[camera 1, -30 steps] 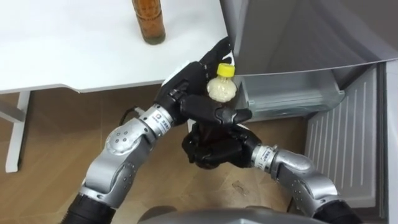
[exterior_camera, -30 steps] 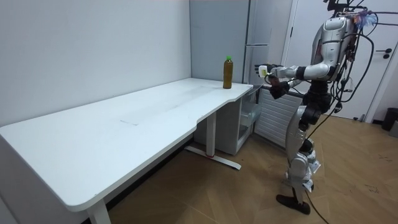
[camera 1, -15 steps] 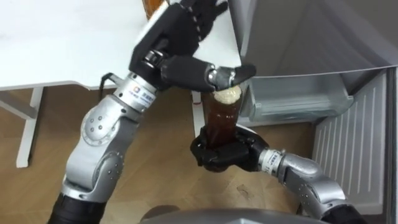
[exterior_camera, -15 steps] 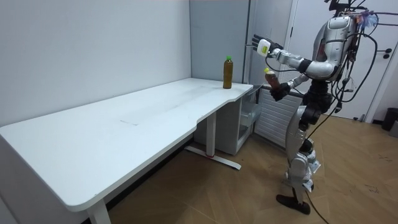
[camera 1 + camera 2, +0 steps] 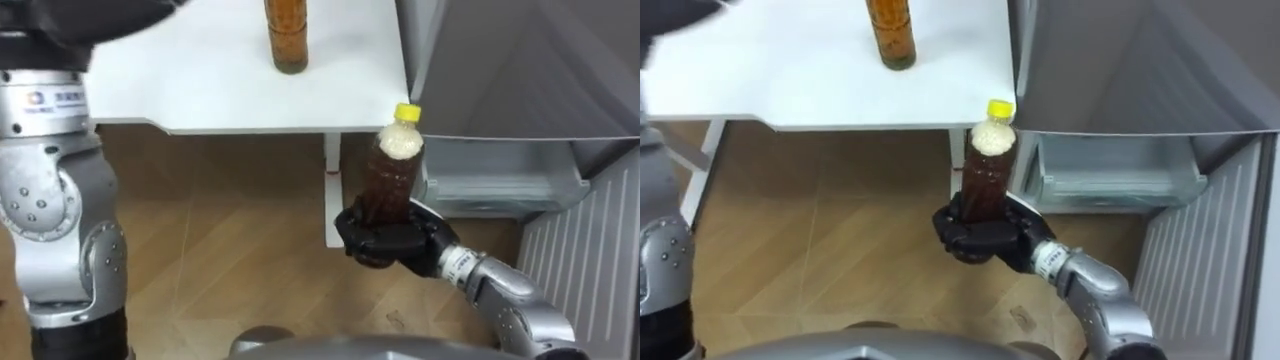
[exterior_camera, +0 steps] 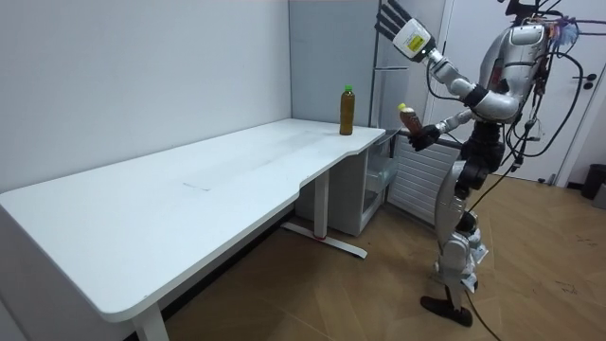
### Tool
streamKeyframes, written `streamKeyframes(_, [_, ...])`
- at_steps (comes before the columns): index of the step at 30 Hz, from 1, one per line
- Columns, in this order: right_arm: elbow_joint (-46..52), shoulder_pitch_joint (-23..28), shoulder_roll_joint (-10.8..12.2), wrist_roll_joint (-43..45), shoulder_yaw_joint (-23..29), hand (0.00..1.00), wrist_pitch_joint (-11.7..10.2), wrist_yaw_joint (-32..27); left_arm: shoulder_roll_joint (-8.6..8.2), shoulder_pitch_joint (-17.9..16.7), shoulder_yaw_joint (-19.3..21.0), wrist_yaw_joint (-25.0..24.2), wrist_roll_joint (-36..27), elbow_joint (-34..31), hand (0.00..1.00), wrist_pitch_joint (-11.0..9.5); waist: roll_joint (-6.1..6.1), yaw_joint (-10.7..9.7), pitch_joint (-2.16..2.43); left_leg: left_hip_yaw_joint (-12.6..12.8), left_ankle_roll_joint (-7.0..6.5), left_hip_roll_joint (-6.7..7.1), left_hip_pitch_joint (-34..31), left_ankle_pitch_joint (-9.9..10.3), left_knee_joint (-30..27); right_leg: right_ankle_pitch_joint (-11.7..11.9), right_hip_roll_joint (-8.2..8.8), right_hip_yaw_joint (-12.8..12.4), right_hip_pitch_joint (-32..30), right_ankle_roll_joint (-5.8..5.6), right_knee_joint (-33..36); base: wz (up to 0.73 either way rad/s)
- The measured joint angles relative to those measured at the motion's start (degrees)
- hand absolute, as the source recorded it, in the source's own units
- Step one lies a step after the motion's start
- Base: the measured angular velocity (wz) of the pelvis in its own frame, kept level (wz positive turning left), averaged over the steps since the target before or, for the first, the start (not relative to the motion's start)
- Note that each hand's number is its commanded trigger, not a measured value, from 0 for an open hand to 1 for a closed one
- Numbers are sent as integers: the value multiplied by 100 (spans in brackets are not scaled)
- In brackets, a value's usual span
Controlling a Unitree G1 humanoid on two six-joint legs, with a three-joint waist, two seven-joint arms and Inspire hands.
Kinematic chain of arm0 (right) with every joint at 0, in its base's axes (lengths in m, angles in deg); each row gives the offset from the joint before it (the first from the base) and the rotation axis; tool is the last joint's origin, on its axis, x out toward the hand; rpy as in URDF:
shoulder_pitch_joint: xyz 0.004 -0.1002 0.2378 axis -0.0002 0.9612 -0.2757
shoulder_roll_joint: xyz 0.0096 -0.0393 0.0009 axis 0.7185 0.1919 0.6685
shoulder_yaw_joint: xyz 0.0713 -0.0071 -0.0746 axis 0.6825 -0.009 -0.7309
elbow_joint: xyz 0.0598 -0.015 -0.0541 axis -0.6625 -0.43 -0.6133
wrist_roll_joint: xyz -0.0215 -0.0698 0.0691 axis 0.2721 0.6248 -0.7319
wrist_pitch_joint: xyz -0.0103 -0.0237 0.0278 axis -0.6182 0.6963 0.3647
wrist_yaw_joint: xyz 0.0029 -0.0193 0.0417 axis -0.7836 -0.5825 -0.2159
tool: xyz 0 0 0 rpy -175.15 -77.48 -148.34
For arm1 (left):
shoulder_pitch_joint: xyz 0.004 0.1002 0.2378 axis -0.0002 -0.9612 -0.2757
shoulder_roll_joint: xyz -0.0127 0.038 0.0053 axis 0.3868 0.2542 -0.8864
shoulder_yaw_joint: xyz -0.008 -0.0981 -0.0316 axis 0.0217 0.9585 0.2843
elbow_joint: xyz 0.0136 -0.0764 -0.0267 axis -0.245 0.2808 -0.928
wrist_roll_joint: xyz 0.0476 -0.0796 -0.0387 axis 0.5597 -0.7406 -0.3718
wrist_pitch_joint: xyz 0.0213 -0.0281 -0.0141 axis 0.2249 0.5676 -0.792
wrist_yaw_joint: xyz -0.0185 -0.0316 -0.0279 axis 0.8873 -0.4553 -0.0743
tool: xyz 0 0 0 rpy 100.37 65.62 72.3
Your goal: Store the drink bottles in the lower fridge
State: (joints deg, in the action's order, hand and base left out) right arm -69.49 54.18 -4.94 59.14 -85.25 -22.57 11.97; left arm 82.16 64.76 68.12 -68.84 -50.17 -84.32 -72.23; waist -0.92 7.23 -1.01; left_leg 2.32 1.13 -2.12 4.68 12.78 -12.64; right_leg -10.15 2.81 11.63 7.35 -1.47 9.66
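Left eye view: the right robot hand has its dark fingers curled round the lower half of a brown drink bottle. The bottle stands nearly upright, its long axis vertical. Its yellow cap is on top and leans slightly toward the grey fridge on the right. The bottle is in the air above the wooden floor, just in front of the edge of the white counter. Its base shows below the fingers. A second brown bottle stands upright on the counter, its top cut off by the frame. A pale drawer shows below the fridge's grey front.

Room view: the robot stands at the counter's far end, beside the fridge. The left robot hand is held high, fingers straight and spread, holding nothing. The held bottle is small here, cap upward. The second bottle has a green cap.

Right eye view: the same clasp shows, with the bottle's cap close to the counter's corner.
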Motion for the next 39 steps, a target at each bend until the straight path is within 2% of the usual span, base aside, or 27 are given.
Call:
streamKeyframes(4, [-8,126,4,-35,84,100,-146,-218,-4,-55,393,937,127,52,0,-323,43,166,25,-14,1,2,15,-1,-10,0,-1,13,9,0,-27,0])
streamKeyframes(6, [-7,225,31,-34,88,100,-189,-330,-4,-82,533,1328,168,124,0,-390,62,236,37,-25,1,9,19,-1,-9,1,-1,22,39,1,-70,3])
streamKeyframes(11, [-8,403,33,-21,104,100,-194,-544,-4,-169,820,2213,154,819,0,-409,7,290,12,-97,0,30,100,1,26,-1,9,91,156,-10,-109,7])
streamKeyframes(13, [-8,421,27,-20,108,100,-188,-611,-4,-195,836,2377,142,1001,0,-386,-3,291,23,-108,1,32,103,0,64,-2,9,98,151,-10,-110,2])
streamKeyframes(16, [-8,525,39,-5,138,100,-186,-715,-5,-468,836,2588,128,1300,0,-382,-26,268,60,-112,3,41,154,-2,89,-5,19,114,181,-16,-111,0])
streamKeyframes(20, [-8,637,48,-24,294,100,-146,-904,-9,-802,766,2813,111,1844,0,-365,-14,247,67,-118,2,50,196,-2,92,-9,28,120,198,-22,-122,0])
streamKeyframes(24, [-7,637,13,-38,370,100,-83,-1048,2,-943,527,2837,100,2620,0,-260,0,235,73,-131,1,61,226,-2,111,-8,28,118,262,-23,-186,1])
streamKeyframes(27, [-12,631,4,-38,372,100,-83,-1074,4,-1038,81,2790,-49,3575,0,-174,2,242,78,-132,2,59,226,-2,128,-11,24,119,259,-27,-191,0])
streamKeyframes(29, [-27,630,24,-76,356,100,-74,-1110,24,-1046,-314,2681,-420,4664,0,-118,-10,225,80,-129,2,61,225,-2,135,-11,24,111,288,-28,-192,0])
streamKeyframes(30, [-43,629,40,-108,355,100,-74,-1112,25,-1047,-415,2636,-546,4910,0,-93,2,219,75,-127,2,61,223,-2,134,-11,23,105,275,-27,-191,0])
streamKeyframes(32, [-326,541,83,-247,345,100,-61,-1156,22,-1037,-791,2307,-1266,5804,0,14,37,194,56,-128,2,60,194,-2,135,-11,25,113,258,-27,-190,0])
streamKeyframes(35, [-556,442,92,-320,348,100,106,-1432,9,-1102,-1164,1871,-2057,6908,0,228,61,123,46,-105,-1,65,198,0,160,-13,32,100,254,-30,-192,0])
streamKeyframes(36, [-559,442,95,-350,348,100,132,-1485,2,-1118,-1235,1786,-2152,7128,0,261,61,114,46,-96,-1,64,200,0,171,-14,32,94,249,-32,-193,-5])
streamKeyframes(37, [-584,442,101,-497,346,100,164,-1550,-26,-1145,-1328,1633,-2271,7531,0,380,64,95,45,-86,-1,62,197,0,190,-14,30,83,231,-33,-194,-9])
streamKeyframes(38, [-613,426,104,-550,357,100,171,-1560,-102,-1192,-1307,1494,-2258,7858,0,489,95,101,64,-58,-1,59,194,0,214,-15,26,47,196,-34,-182,-11])
streamKeyframes(39, [-613,410,100,-549,359,100,195,-1563,-132,-1234,-1297,1424,-2258,7982,0,538,90,104,61,-48,-1,58,191,0,224,-15,23,22,176,-34,-176,-13])
